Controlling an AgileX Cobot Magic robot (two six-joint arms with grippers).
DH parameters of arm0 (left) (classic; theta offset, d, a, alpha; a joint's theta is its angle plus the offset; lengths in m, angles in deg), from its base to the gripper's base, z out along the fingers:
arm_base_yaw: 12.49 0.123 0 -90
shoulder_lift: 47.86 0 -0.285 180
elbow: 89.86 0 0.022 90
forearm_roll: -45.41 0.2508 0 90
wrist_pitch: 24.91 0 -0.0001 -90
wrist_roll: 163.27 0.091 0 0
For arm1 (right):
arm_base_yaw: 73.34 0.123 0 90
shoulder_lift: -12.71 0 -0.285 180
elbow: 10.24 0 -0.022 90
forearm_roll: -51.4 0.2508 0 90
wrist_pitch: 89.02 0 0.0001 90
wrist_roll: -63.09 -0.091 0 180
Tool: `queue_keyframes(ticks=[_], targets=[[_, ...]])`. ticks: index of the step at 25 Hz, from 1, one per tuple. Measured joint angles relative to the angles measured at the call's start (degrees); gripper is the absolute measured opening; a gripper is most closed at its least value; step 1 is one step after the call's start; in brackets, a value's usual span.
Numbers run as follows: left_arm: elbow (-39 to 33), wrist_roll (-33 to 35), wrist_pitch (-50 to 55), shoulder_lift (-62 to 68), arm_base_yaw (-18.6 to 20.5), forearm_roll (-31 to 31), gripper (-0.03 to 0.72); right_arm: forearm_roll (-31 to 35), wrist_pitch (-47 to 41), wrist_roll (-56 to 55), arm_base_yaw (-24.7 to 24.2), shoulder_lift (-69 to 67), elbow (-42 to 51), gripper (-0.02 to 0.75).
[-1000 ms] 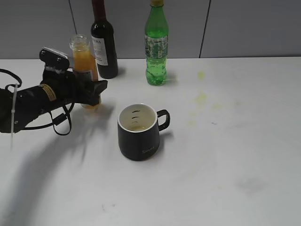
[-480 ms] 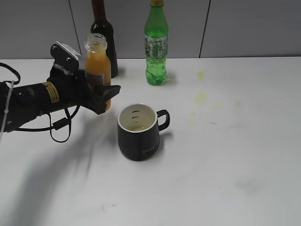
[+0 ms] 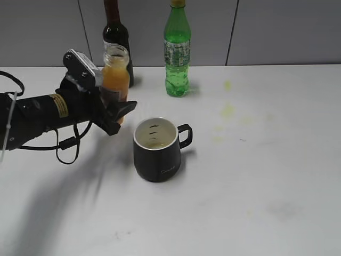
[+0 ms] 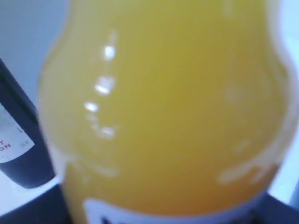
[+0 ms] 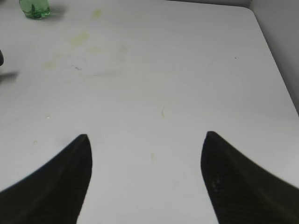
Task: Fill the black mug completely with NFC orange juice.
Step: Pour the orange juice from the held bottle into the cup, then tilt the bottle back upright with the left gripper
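Observation:
The black mug [image 3: 157, 150] stands upright mid-table, white inside, handle to the right, with a little liquid at its bottom. My left gripper [image 3: 113, 104] is shut on the open NFC orange juice bottle [image 3: 115, 74] and holds it off the table, left of and behind the mug, tilted slightly toward it. The bottle's orange body fills the left wrist view [image 4: 163, 107]. My right gripper [image 5: 145, 137] is open and empty over bare table; it does not show in the exterior view.
A dark wine bottle [image 3: 116, 32] stands at the back behind the juice bottle and shows in the left wrist view [image 4: 16, 140]. A green soda bottle [image 3: 177, 50] stands at the back centre. Yellowish stains [image 3: 227, 111] mark the white table right of the mug.
My left gripper has lifted the juice bottle off the table and carried it up and to the right, toward the mug. The mug and the other bottles have not moved.

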State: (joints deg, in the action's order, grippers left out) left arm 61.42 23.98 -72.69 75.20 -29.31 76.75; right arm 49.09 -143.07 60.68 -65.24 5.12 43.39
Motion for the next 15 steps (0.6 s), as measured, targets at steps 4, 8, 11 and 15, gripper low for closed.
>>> queue_keyframes(ticks=[4, 8, 11, 15], targets=[[0.0, 5.85, 0.52, 0.0, -1.2, -0.08, 0.468, 0.0, 0.0, 0.0, 0.0, 0.0, 0.0, 0.553], [0.0, 11.84, 0.66, 0.06, -2.25, -1.88, 0.468, 0.0, 0.0, 0.0, 0.0, 0.0, 0.0, 0.553], [0.0, 16.82, 0.79, 0.1, -2.28, -3.37, 0.468, 0.0, 0.0, 0.0, 0.0, 0.0, 0.0, 0.553], [0.0, 22.79, 0.78, 0.1, -2.28, -3.59, 0.468, 0.0, 0.0, 0.0, 0.0, 0.0, 0.0, 0.553]])
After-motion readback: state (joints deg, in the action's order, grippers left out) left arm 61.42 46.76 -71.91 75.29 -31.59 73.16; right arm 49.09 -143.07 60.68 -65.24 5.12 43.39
